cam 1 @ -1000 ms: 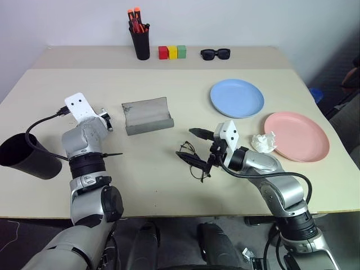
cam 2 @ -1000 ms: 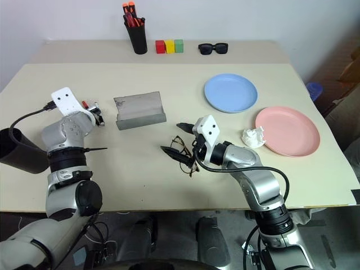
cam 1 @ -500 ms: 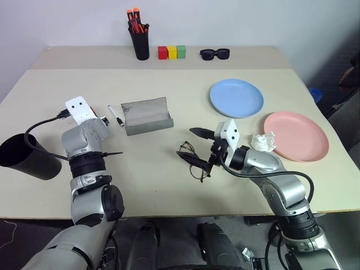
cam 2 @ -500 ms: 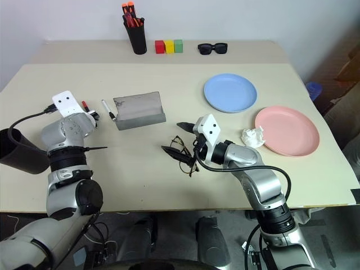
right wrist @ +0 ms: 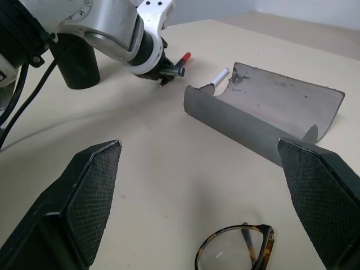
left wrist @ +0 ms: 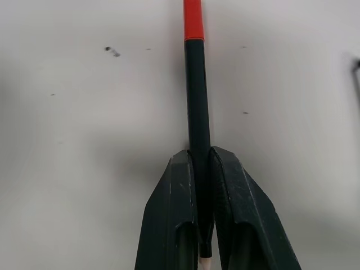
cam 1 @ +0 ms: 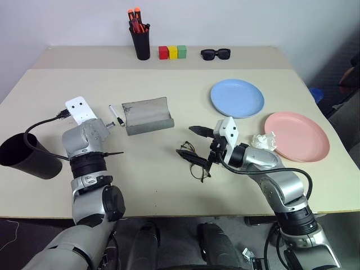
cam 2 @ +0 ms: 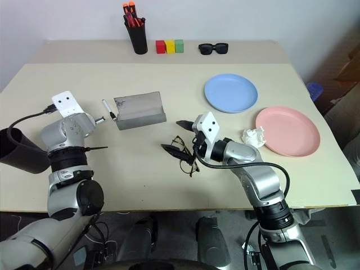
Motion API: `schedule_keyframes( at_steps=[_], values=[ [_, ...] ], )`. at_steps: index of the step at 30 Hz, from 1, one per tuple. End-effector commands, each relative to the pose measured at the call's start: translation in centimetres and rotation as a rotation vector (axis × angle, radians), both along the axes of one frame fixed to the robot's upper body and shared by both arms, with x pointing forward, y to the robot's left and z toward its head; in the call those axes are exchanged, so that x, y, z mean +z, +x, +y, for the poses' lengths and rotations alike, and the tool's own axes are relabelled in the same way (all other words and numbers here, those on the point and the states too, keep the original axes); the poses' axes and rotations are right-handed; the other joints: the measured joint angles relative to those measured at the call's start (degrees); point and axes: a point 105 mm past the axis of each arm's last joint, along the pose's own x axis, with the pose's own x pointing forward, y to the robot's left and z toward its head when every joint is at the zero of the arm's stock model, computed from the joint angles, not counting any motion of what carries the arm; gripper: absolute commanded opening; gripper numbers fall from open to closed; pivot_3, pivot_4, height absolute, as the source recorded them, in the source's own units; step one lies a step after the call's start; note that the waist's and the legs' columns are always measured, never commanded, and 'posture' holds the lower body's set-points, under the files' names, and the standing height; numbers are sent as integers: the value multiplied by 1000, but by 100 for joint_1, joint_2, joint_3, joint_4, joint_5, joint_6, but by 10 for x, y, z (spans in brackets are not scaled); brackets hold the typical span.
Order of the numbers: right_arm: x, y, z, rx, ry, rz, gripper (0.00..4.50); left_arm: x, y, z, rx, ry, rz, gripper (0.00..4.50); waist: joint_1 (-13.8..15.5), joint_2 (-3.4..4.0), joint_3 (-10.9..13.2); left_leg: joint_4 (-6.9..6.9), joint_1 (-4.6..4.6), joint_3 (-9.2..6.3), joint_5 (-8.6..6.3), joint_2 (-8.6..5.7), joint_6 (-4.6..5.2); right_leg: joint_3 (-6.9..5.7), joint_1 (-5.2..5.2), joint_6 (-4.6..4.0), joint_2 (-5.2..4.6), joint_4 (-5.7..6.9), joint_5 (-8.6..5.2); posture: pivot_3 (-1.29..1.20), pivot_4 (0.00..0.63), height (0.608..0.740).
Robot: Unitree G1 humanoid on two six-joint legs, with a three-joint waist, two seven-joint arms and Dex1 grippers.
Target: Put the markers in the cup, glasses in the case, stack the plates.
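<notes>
My left gripper (left wrist: 201, 154) is shut on the black marker with a red cap (left wrist: 197, 101), low over the table just left of the white marker (cam 1: 116, 117). The white marker lies beside the open grey case (cam 1: 147, 115). The black cup (cam 1: 28, 157) stands at the table's left edge. My right gripper (cam 1: 198, 147) hangs open over the wire-frame glasses (cam 1: 191, 160), which lie on the table by its lower finger. The blue plate (cam 1: 237, 97) and pink plate (cam 1: 296, 135) lie apart on the right.
A crumpled white tissue (cam 1: 263, 142) lies beside the pink plate. At the back stand a black pen holder with orange-capped markers (cam 1: 140, 39), three coloured blocks (cam 1: 172, 52) and black sunglasses (cam 1: 215, 54). A cable runs from my left wrist past the cup.
My left gripper's fingers have closed on the red-capped marker, and the white marker beside it has come into sight. The right arm and the glasses have stayed put.
</notes>
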Motion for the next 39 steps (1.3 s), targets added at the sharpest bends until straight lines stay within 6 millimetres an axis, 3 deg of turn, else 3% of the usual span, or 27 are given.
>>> schedule_keyframes(
  at_steps=[1,4,6,9,12,22,28,39],
  values=[
    [10,-1,3,19,13,-48,4500,36,7,-4,-39,122,-151,40,0,-2,1,0,-1,0,0,0,0,0,0,0,0,0,0,0,150,740],
    [10,-1,3,23,12,-49,4500,92,6,-9,-60,228,-447,40,-4,-5,3,-2,-3,0,0,0,-1,0,-2,-1,0,-2,0,0,150,740],
    [10,-1,4,25,13,-51,4500,117,-4,-6,-44,304,-582,40,-4,-5,3,-6,-3,0,1,0,-2,0,-3,-1,0,-4,1,0,150,740],
    [13,0,4,25,23,-64,4500,146,-28,5,11,452,-714,40,-47,-3,2,-17,1,3,1,0,-3,4,-4,-1,0,-8,1,0,150,740],
    [21,2,5,31,55,-77,4500,159,-53,18,66,606,-751,40,-42,-3,2,-41,10,3,9,1,-14,4,-9,-1,0,-8,1,0,150,740],
    [67,-7,21,181,250,-103,4500,136,-138,64,288,736,-698,40,-27,-7,0,-48,7,2,16,2,-24,2,-12,-4,-2,-11,1,0,150,740],
    [70,-13,29,277,245,-93,4500,118,-161,64,340,751,-639,40,-1,-19,-7,-46,7,1,17,2,-25,1,-10,-28,-2,-15,-7,0,150,740],
    [67,-13,36,311,235,-91,4500,88,-174,61,403,712,-559,40,-30,-19,-7,-47,6,1,17,3,-24,1,-14,-31,0,-16,-8,0,150,740]
  ],
)
